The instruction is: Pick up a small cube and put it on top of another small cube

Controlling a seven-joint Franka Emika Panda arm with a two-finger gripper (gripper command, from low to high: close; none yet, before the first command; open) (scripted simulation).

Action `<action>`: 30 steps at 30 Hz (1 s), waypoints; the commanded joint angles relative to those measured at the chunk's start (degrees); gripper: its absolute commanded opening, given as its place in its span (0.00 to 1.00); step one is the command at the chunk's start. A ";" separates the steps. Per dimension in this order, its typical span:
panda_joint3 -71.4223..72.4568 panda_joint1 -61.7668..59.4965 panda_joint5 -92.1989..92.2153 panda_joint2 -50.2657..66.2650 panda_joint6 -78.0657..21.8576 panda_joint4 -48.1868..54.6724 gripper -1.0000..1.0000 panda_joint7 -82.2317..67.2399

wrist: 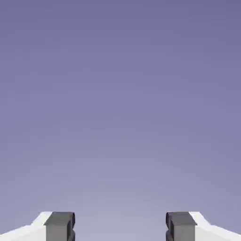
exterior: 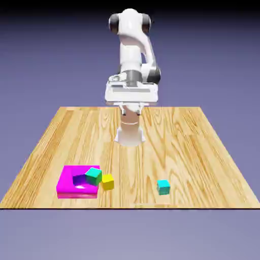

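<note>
The small cube (exterior: 163,187), plain cyan-teal, sits alone on the wooden table near the front edge, toward the exterior view's right. A yellow cube (exterior: 107,181) of about the same size lies to its left, beside a magenta slab. My gripper (exterior: 132,96) hangs high above the table's far half, well away from both cubes. In the hand view the gripper (wrist: 120,227) is open: its grey fingertips (wrist: 60,226) stand wide apart with only the plain backdrop between them. No cube shows in that view.
A flat magenta slab (exterior: 71,189) lies at the front left, with a larger, greener teal cube (exterior: 93,175) resting tilted on it beside a dark purple shape (exterior: 79,179). The table's front edge (exterior: 130,207) runs just below the cubes.
</note>
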 commanded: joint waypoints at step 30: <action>-47.73 62.30 -45.68 -34.49 -49.94 18.92 0.50 -63.46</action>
